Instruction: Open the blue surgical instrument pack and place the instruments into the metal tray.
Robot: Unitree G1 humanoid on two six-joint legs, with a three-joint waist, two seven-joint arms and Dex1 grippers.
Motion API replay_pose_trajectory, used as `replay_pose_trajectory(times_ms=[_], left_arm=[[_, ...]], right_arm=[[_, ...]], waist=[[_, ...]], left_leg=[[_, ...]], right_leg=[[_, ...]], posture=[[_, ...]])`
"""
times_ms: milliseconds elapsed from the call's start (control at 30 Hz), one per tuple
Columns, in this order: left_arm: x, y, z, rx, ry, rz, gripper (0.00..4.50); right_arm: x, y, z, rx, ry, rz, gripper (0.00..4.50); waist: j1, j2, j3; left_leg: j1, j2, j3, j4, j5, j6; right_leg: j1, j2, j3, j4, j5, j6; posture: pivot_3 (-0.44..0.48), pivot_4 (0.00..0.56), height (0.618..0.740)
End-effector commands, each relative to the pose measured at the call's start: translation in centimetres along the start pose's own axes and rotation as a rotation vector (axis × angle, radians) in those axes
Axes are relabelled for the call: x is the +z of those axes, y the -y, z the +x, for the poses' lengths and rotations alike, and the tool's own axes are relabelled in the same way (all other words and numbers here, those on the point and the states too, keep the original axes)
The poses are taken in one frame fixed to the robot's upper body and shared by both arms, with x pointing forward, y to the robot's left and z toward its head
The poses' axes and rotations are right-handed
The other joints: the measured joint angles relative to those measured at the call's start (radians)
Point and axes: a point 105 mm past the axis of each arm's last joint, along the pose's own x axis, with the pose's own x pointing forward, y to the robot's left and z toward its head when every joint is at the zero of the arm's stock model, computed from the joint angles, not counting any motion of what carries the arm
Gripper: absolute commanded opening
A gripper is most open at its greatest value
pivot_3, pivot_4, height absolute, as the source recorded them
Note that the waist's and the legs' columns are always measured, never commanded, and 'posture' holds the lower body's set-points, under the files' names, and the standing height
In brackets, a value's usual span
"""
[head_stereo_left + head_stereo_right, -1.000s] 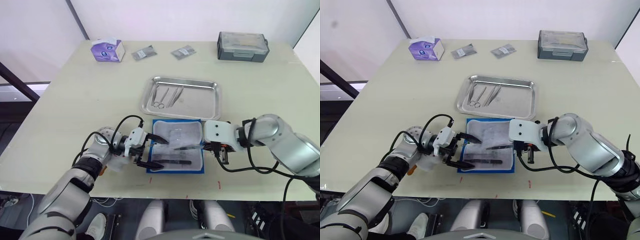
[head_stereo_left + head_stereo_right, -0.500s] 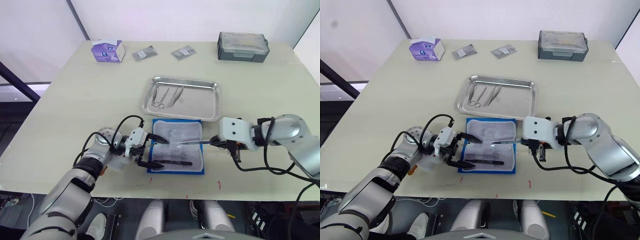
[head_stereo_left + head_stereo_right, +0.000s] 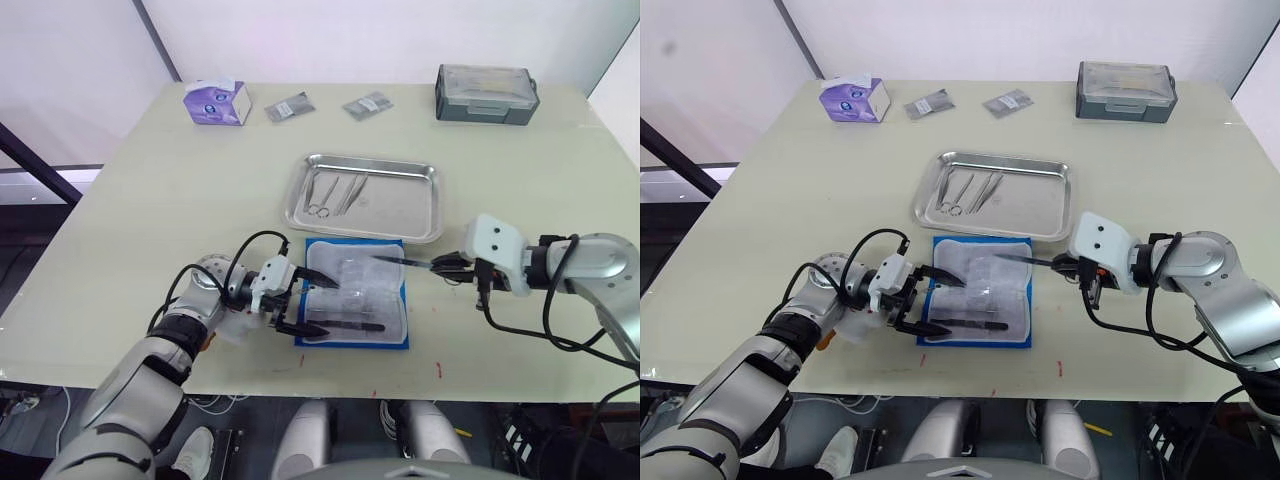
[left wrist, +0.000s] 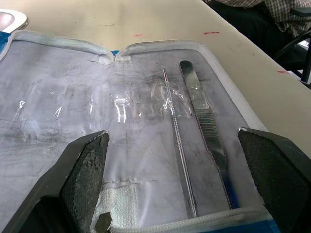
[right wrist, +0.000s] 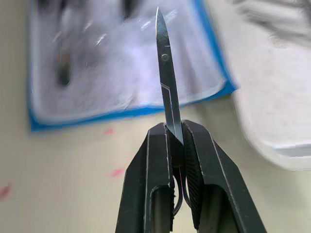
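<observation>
Table (image 3: 150, 190): pale, broad bare margins. Metal tray (image 3: 420, 200): centre, instruments (image 3: 330, 193) inside. Blue surgical instrument pack (image 3: 355, 300): open, just before tray. Grey box (image 3: 486, 93), tissue box (image 3: 215, 101): far edge. Left gripper (image 3: 300, 303): spread over pack's edge. Right gripper (image 5: 176, 145): clenched on scissors (image 5: 166, 80).

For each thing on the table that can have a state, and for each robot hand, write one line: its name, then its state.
blue surgical instrument pack: open flat, two tools inside.
scissors: gripped, blades closed.
metal tray: holds instruments at its left end.
grey lidded box: lid closed.
left hand: open, at the pack's left edge.
right hand: shut on the scissors.
</observation>
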Motion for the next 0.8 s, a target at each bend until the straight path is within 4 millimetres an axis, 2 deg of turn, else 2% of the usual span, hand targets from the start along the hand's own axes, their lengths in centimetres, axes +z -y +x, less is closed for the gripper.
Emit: replay_pose_trajectory(times_ms=[33,200,400,633,800], left_arm=[[-2.1,2.2,1.1,-0.094,-0.027,-0.106,4.5],[-2.1,2.0,1.1,-0.089,-0.025,-0.103,4.5],[-2.1,2.1,1.2,-0.087,-0.021,-0.103,4.5],[-2.1,2.2,1.1,-0.083,-0.02,-0.103,4.5],[-2.2,2.2,1.0,-0.081,-0.022,-0.104,4.5]], right_arm=[[1.3,1.9,1.3,-0.168,0.06,0.094,0.03],[2.6,3.6,5.1,-0.298,0.074,0.234,0.03],[3.2,4.2,8.0,-0.348,0.036,0.238,0.03],[1.8,4.9,10.3,-0.432,-0.098,0.236,0.03],[2.2,4.3,11.8,-0.386,-0.103,0.304,0.03]], waist=[[0.001,0.0,0.0],[-0.006,0.004,-0.003],[-0.003,0.006,-0.004],[-0.006,0.006,-0.005],[-0.01,0.007,-0.005]], left_leg=[[0.0,0.0,0.0,0.0,0.0,0.0],[0.001,-0.001,0.0,0.0,0.0,0.0],[0.0,-0.001,-0.001,-0.001,0.0,0.0],[0.001,-0.001,-0.001,-0.001,0.0,0.0],[0.001,-0.001,-0.001,-0.001,0.0,0.0]], right_leg=[[0.0,0.0,0.0,0.0,0.0,0.0],[0.0,0.0,0.0,0.001,0.0,0.0],[-0.001,0.0,0.0,0.001,0.0,0.0],[-0.001,0.0,0.001,0.001,0.0,0.0],[-0.001,0.0,0.001,0.002,0.0,0.0]], posture=[[0.0,0.15,0.738],[0.0,0.15,0.738],[0.0,0.15,0.738],[0.0,0.15,0.738],[0.0,0.15,0.738]])
